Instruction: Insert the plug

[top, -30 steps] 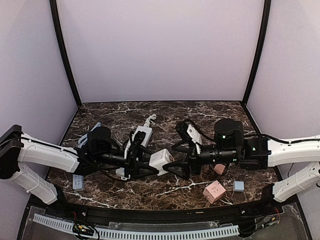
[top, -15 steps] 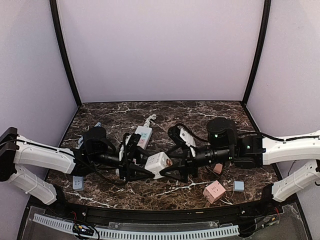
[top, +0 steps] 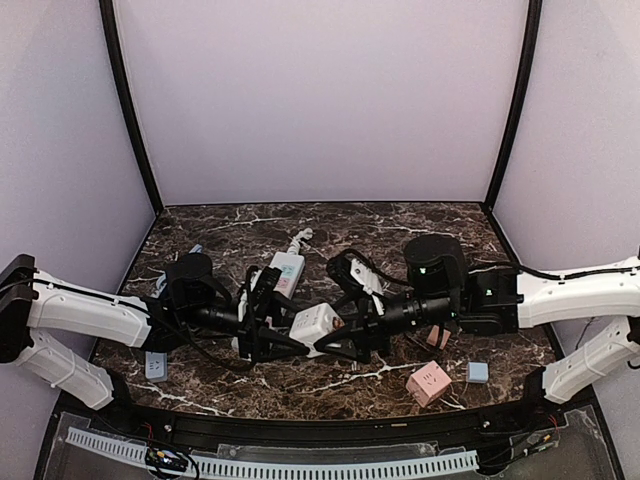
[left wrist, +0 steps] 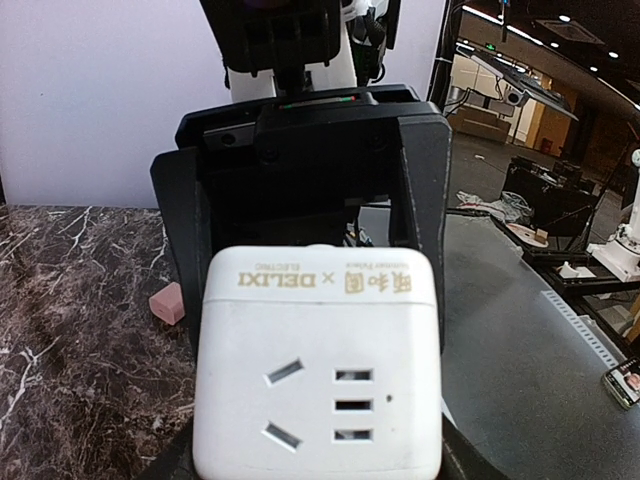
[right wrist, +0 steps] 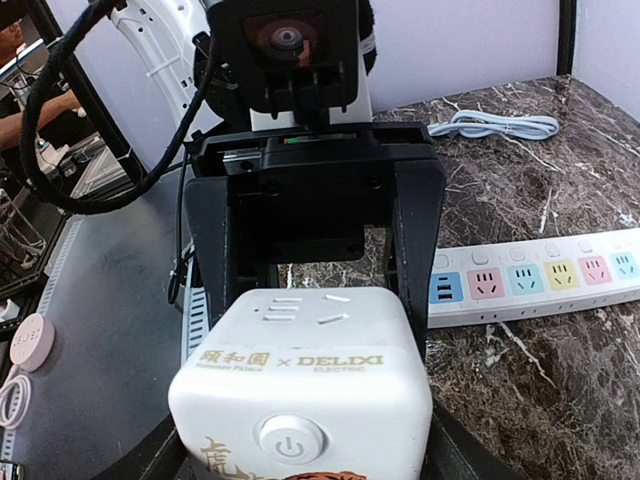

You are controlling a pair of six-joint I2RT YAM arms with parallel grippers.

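Observation:
A white cube socket (top: 315, 322) hangs above the table between the two arms. My left gripper (top: 300, 326) is shut on it; its slotted face fills the left wrist view (left wrist: 320, 370). My right gripper (top: 338, 328) comes from the right, jaws open, with a finger on either side of the cube. I cannot tell whether they touch it. The cube's power-button face fills the right wrist view (right wrist: 305, 385). A white power strip (top: 283, 270) with coloured sockets lies on the table behind; it also shows in the right wrist view (right wrist: 540, 280). No separate plug shows.
A pink cube (top: 428, 383) and a small blue cube (top: 478, 372) lie at the front right. Another pink piece (top: 438, 338) sits under the right arm. A grey-blue piece (top: 156, 365) lies at the front left. The strip's white cable (top: 299, 240) coils behind it.
My right gripper has moved left, from beside the cube to around it. My left gripper has drawn back a little to the left, cube still in it.

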